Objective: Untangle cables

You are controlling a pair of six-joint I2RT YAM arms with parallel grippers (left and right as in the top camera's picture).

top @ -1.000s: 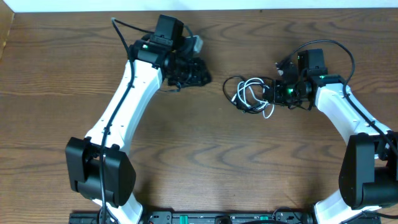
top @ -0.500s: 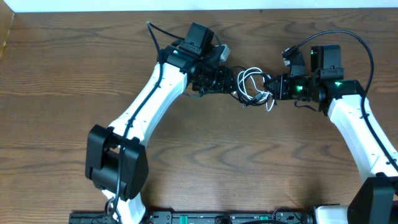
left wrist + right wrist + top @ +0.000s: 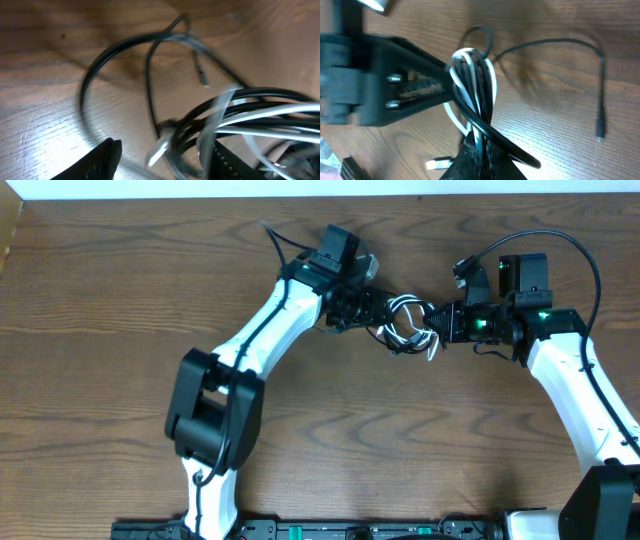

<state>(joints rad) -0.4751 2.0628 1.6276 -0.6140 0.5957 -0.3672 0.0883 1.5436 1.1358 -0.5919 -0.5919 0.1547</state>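
Note:
The black and white cables (image 3: pixel 405 323) form one tangled bundle at the table's back middle, held between both arms. My right gripper (image 3: pixel 440 326) is shut on the bundle's right side; in its wrist view the gripper (image 3: pixel 482 160) pinches white strands (image 3: pixel 491 80) and black strands together. A black cable loop (image 3: pixel 555 42) trails off to a plug (image 3: pixel 600 131). My left gripper (image 3: pixel 376 313) stands open at the bundle's left side. In its wrist view, white strands (image 3: pixel 270 112) and black strands cross between its fingers (image 3: pixel 102 159), and a black loop (image 3: pixel 87 85) hangs above the wood beyond.
A white plug end (image 3: pixel 437 163) hangs in the air beside my right gripper. The brown wooden table (image 3: pixel 100 380) has a pale wall edge (image 3: pixel 300 188) along the back. Thick black arm wires (image 3: pixel 560 245) arch over the right arm.
My left arm has swung right from the table's back left up to the bundle, its jaws now around strands. The right gripper lifted the bundle, then held still.

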